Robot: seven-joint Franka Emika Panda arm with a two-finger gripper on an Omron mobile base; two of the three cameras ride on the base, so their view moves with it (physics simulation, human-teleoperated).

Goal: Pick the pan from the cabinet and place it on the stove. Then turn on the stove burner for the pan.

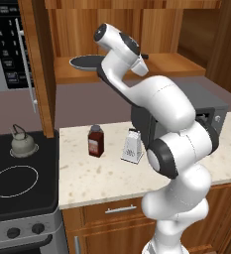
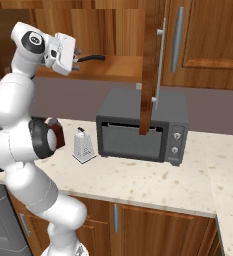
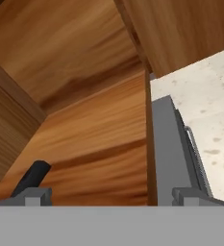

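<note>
Claw (image 2: 77, 56) wide open and empty up at the cabinet (image 1: 137, 30) shelf, not yet lined up with the handle for a grab. Pan (image 1: 85, 62) sitting flat on that shelf, left side, not touched yet.

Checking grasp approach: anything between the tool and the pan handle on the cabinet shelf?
Nothing. In the hand view the pan handle lies beside the left fingertip, bare cabinet shelf around it. The tool is open.

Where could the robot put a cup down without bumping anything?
The counter is bare in front of the jar and grater. More room lies right of the toaster oven. It is crowded behind, where jar, grater and oven line up.
</note>
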